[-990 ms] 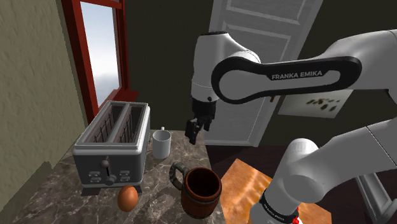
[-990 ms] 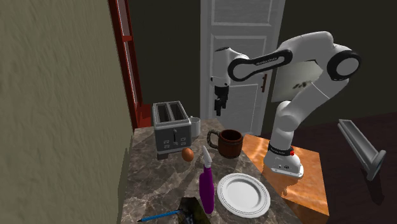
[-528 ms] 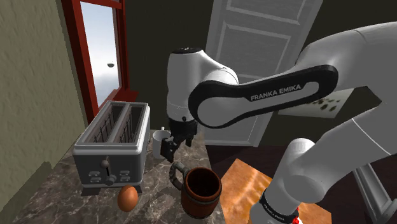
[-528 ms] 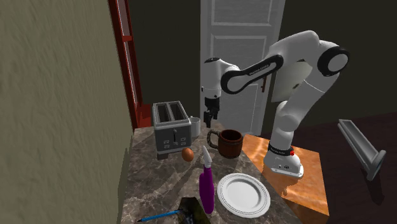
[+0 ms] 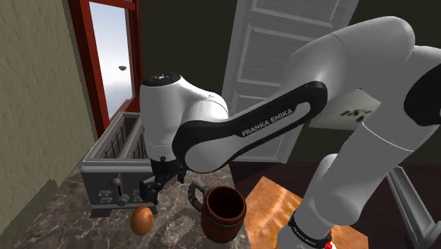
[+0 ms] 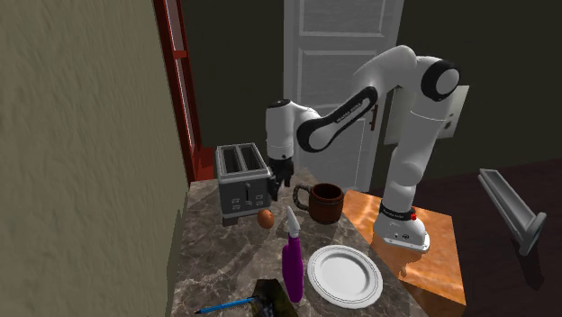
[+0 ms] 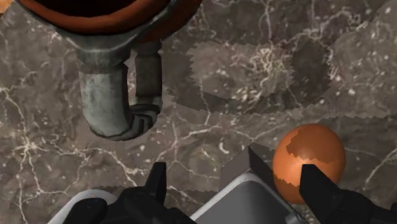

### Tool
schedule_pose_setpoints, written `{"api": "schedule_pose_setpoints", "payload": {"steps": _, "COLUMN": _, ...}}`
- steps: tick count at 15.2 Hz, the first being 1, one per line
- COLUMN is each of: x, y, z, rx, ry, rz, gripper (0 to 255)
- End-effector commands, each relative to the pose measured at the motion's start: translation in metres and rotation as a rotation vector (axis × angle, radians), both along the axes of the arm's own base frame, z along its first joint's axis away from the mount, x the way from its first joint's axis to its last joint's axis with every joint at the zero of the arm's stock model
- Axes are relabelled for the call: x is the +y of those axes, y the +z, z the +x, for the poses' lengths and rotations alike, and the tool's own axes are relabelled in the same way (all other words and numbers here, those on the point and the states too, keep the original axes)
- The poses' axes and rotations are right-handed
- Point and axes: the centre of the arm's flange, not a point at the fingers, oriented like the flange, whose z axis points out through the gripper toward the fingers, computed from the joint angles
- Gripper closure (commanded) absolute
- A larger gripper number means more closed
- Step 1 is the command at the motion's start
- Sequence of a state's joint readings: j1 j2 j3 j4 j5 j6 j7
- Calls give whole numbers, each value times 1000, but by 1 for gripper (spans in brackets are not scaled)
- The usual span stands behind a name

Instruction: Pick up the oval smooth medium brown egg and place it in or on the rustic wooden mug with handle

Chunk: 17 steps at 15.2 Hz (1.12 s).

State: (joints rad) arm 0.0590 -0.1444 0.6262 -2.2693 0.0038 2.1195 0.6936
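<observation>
The brown egg (image 5: 142,220) lies on the marble counter (image 5: 63,212) just in front of the toaster, also visible as egg (image 6: 266,218) and egg (image 7: 308,162). The dark wooden mug (image 5: 223,212) with a grey-banded handle (image 7: 121,95) stands upright beside it, mug (image 6: 324,202). My gripper (image 5: 150,191) hangs open a little above the egg, between toaster and mug, gripper (image 6: 274,186). In the wrist view the gripper (image 7: 235,184) has one fingertip (image 7: 315,183) over the egg's edge, and nothing is held.
A grey two-slot toaster (image 5: 113,163) stands against the red-framed window (image 5: 92,64); its corner (image 7: 251,178) lies under the gripper. A purple bottle (image 6: 293,261), white plate (image 6: 345,274) and blue pen (image 6: 225,306) sit nearer the counter's front. A white door (image 6: 333,81) is behind.
The arm has swung from near the door down and toward the shoulder view's left, bringing the gripper low in front of the toaster above the egg. Egg and mug have not moved.
</observation>
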Motion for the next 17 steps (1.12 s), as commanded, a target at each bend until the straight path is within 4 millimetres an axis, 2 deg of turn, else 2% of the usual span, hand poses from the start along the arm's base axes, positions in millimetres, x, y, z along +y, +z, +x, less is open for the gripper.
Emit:
{"api": "schedule_pose_setpoints", "payload": {"steps": 1, "x": 22, "y": -12, "z": 6, "rx": -7, "ry": -12, "rz": 2, "gripper": 0}}
{"api": "schedule_pose_setpoints", "payload": {"steps": 6, "x": 77, "y": -39, "z": 25, "rx": -21, "ry": -35, "rz": 2, "gripper": 0}}
{"api": "schedule_pose_setpoints", "payload": {"steps": 13, "x": 74, "y": -76, "z": 26, "rx": -21, "ry": -35, "rz": 2, "gripper": 0}}
{"api": "schedule_pose_setpoints", "payload": {"steps": 17, "x": 73, "y": -79, "z": 26, "rx": -21, "ry": -35, "rz": 2, "gripper": 0}}
